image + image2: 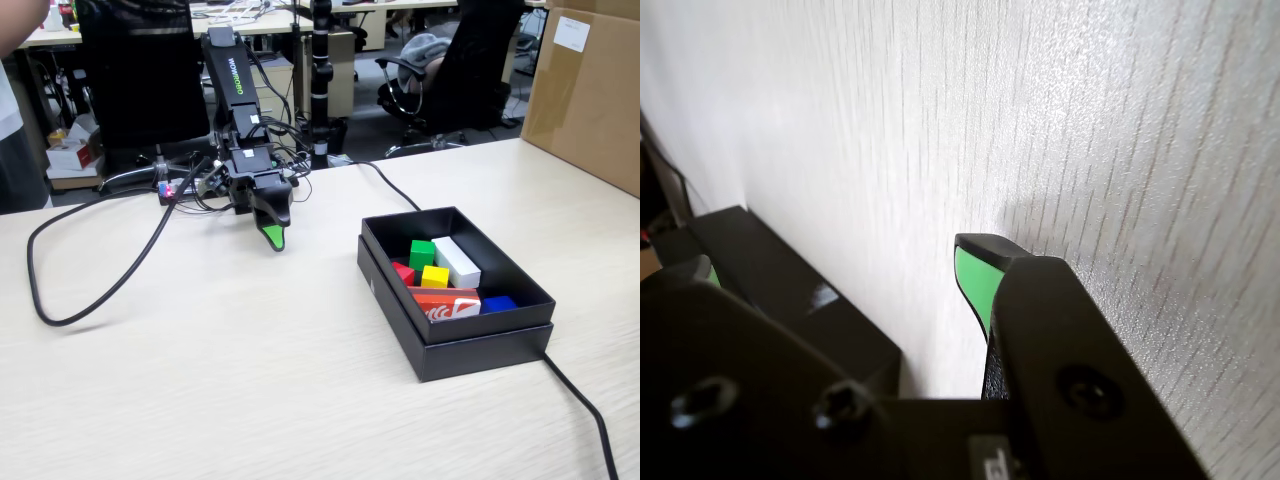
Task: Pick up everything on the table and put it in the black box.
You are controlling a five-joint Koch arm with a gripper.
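Inside the black box (455, 345), well apart from the arm, lie the green cube (422, 253), red cube (403, 272) and yellow cube (435, 276), so the jaws (274, 238) hang empty over bare bench (200, 380), their gap wide.

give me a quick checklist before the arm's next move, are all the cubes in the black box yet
1. Green cube in the black box: ok.
2. Red cube in the box: ok, partly hidden behind the others.
3. Yellow cube in the box: ok.
4. Table free of loose cubes: ok in the fixed view; only cables lie on it.
5. Gripper empty: seems ok, nothing shows at its green tip, which points down near the arm's base.
6. Gripper open or shut: open, both tips show well apart in the wrist view.
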